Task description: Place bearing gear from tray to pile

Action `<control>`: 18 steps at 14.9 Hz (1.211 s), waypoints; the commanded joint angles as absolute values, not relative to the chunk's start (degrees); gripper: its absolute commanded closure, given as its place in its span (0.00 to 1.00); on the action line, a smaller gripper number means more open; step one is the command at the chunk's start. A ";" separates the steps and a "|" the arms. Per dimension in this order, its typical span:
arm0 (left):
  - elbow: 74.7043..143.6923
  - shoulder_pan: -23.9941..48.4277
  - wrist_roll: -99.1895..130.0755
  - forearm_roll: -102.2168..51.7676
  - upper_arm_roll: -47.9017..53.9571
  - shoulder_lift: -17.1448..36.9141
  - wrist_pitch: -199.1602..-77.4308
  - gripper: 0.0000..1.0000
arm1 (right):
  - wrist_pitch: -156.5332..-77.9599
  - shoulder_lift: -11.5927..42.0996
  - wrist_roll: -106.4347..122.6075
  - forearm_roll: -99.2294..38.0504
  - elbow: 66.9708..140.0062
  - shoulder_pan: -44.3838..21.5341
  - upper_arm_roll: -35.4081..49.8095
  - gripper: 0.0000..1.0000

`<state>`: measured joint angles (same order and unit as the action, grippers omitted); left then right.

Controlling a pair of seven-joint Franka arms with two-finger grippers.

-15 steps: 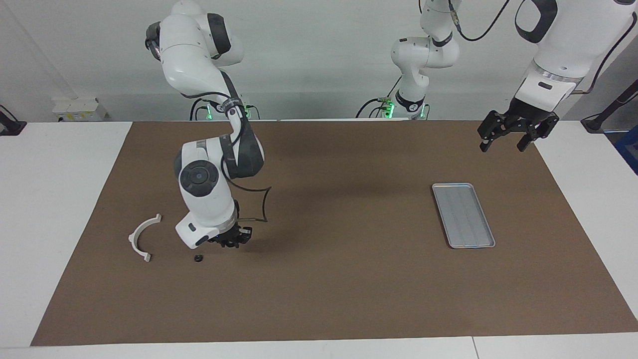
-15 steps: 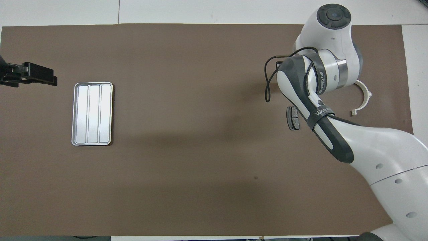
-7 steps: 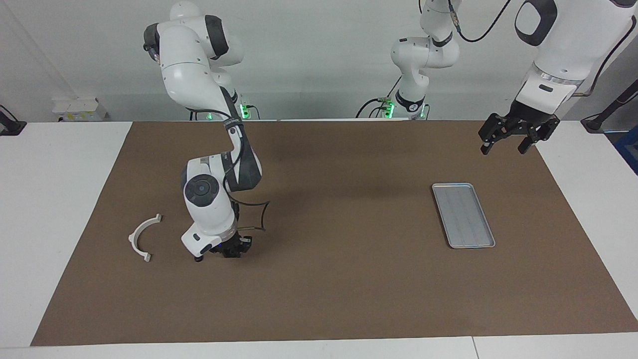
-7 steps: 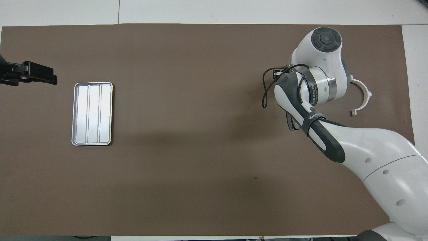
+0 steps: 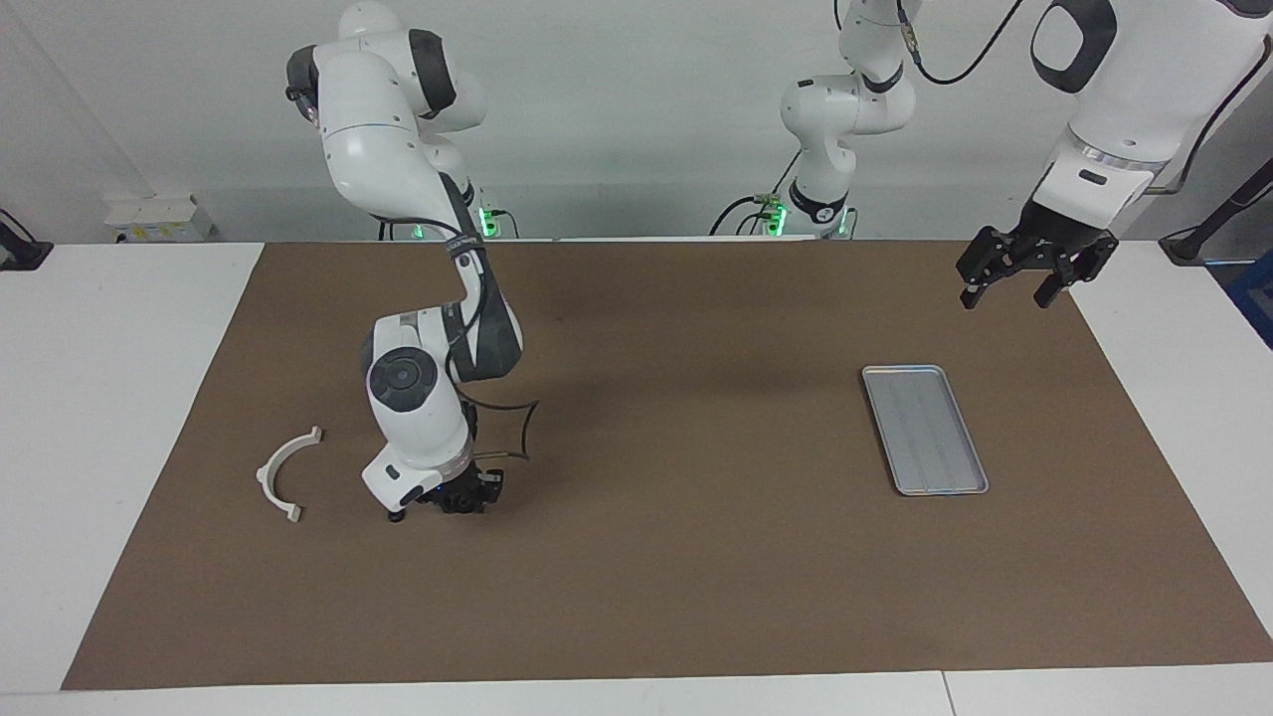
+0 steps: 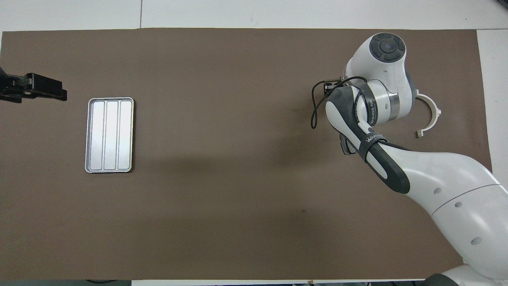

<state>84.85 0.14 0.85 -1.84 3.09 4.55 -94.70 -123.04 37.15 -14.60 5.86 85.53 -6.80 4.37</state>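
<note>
The silver tray [image 5: 925,428] [image 6: 109,135] lies toward the left arm's end and holds nothing. Toward the right arm's end lies the pile: a white curved bracket [image 5: 267,475] [image 6: 437,113] and a dark brake pad [image 6: 344,146] that is mostly under the right arm. My right gripper [image 5: 462,500] is down just above the mat, beside the bracket. The bearing gear is hidden; nothing shows between the dark fingers. My left gripper [image 5: 1004,290] [image 6: 59,90] hangs open and empty above the mat's corner, next to the tray.
A small black round part [image 5: 396,516] lies on the mat between the bracket and the right gripper, half under the right wrist. A brown mat [image 5: 676,577] covers the table. A loose black cable loops off the right wrist [image 5: 522,423].
The right arm has come down toward the mat. It now covers most of the small black part and the brake pad. The left gripper has barely moved.
</note>
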 commanded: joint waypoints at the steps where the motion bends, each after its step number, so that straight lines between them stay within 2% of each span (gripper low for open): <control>1: 87.36 -1.32 0.09 -1.49 4.31 3.34 -96.68 0.01 | -123.93 35.07 -13.89 5.98 86.92 -5.80 5.27 0.00; 13: 90.44 -1.50 -0.53 -0.97 3.87 1.67 -97.21 0.00 | -121.91 32.61 -13.27 5.98 87.10 -2.64 5.27 0.00; 15: 90.35 -1.41 -0.70 0.26 4.04 1.67 -98.60 0.00 | -121.21 30.25 -13.27 5.98 88.41 -2.46 5.19 0.00; 18: 88.69 -0.70 -0.53 0.35 4.04 2.19 -96.16 0.00 | -118.41 20.78 -13.01 5.89 94.46 -1.23 5.19 0.00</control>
<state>87.94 -0.90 0.12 -0.75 3.93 3.48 -96.50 -120.41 29.63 -14.51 5.87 87.12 -3.05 4.29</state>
